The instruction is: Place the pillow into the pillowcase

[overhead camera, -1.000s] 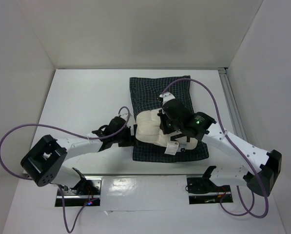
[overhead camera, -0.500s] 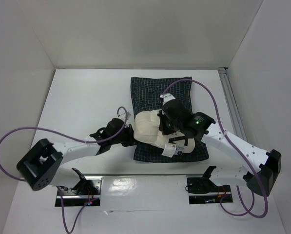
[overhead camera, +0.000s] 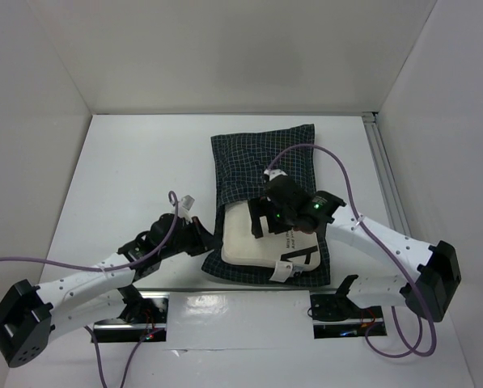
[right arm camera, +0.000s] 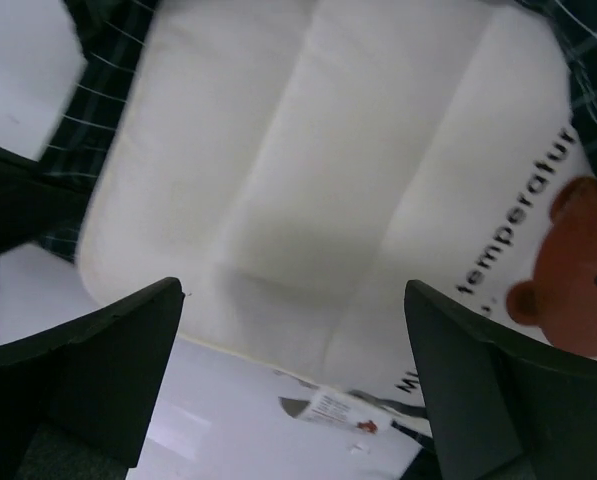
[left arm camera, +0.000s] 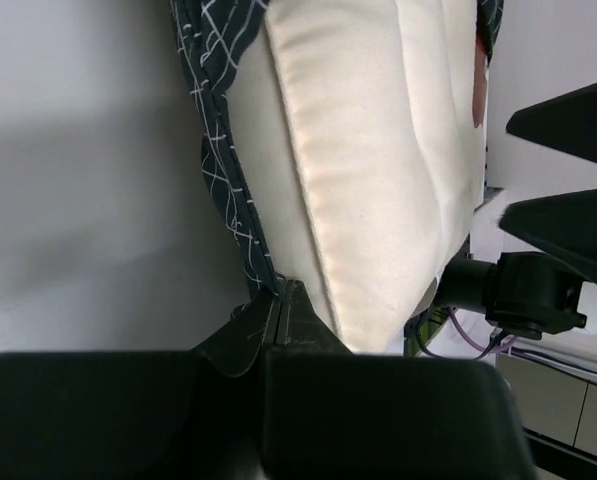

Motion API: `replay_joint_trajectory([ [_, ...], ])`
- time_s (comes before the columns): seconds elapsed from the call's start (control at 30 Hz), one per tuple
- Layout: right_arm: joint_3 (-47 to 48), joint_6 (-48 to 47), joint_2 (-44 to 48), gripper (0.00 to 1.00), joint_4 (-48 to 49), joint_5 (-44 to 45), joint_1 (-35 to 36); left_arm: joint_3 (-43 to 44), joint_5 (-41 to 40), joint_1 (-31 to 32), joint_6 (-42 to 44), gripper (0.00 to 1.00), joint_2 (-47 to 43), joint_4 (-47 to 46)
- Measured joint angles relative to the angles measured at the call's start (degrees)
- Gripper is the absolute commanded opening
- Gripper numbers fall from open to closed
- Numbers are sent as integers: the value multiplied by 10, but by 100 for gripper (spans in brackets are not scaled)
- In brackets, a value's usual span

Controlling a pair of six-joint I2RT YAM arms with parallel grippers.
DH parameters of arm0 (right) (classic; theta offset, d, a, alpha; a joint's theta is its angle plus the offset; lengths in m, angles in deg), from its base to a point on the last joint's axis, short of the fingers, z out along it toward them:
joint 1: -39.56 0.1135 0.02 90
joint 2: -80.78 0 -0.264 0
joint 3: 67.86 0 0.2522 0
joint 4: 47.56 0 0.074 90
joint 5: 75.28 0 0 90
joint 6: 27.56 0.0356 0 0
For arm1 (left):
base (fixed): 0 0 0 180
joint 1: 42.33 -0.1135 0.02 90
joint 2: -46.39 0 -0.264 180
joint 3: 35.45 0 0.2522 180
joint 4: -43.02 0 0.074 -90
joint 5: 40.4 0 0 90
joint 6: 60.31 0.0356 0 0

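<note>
The navy checked pillowcase [overhead camera: 265, 158] lies in the middle of the table, its open end toward me. Partly inside that open end lies the cream pillow [overhead camera: 245, 238], flat, with its tag [overhead camera: 283, 271] at the near edge. My left gripper [overhead camera: 212, 241] is shut on the pillowcase's left edge [left arm camera: 218, 150] at the opening, beside the pillow [left arm camera: 378, 150]; the jaws meet on the cloth. My right gripper [overhead camera: 261, 220] hovers open just above the pillow [right arm camera: 318, 150], nothing between its fingers [right arm camera: 128, 350]. The bear print [right arm camera: 578, 270] and black lettering show at the right.
A metal rail [overhead camera: 384, 174] runs along the table's right edge. White walls close in the back and both sides. Purple cables [overhead camera: 330, 158] loop over the pillowcase and beside the left arm. The arm mounts [overhead camera: 132, 311] sit at the near edge.
The right gripper has opened and let go of the bunched pillow, which now lies flat. The left gripper shut on the pillowcase edge and rose a little.
</note>
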Motion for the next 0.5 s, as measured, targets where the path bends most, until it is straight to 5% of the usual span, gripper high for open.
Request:
replay_joint_trajectory([
  [0.33,35,40,-115,99,99,-5,51,0,-12,4,-1,0,-14,18],
  [0.4,35,42,-149,59,118,-3,54,0,-15,4,0,0,-20,26],
  [0.47,36,45,-177,6,137,3,53,-1,-21,5,1,0,-25,39],
  [0.5,39,49,-189,0,142,5,50,-3,-21,5,1,0,-29,44],
])
